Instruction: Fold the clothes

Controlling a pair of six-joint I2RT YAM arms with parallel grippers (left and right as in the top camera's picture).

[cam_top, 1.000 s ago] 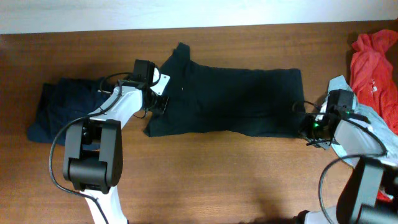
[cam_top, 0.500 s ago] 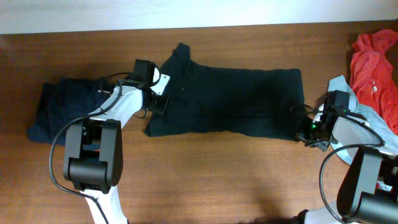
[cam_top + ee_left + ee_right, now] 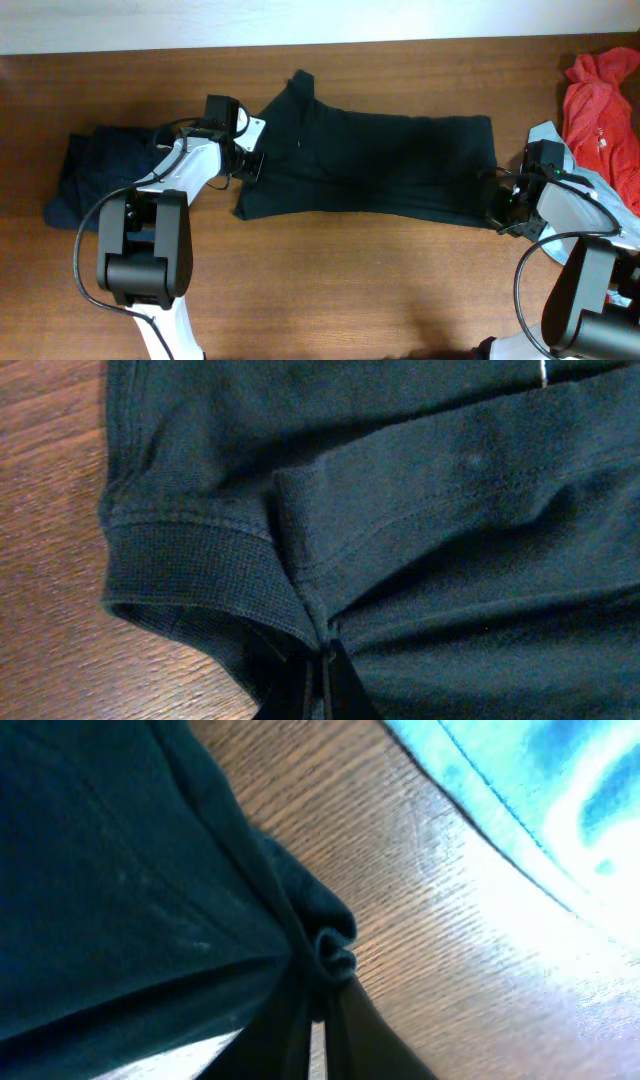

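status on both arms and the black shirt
Left jaws shut on black shirt, left edge. Right jaws shut on its right corner. Shirt flat, stretched between. Pale blue garment beside right jaws, not blocking.

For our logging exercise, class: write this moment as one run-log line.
left jaws: shut on black shirt near cuff | right jaws: shut on shirt's edge | shirt: spread out
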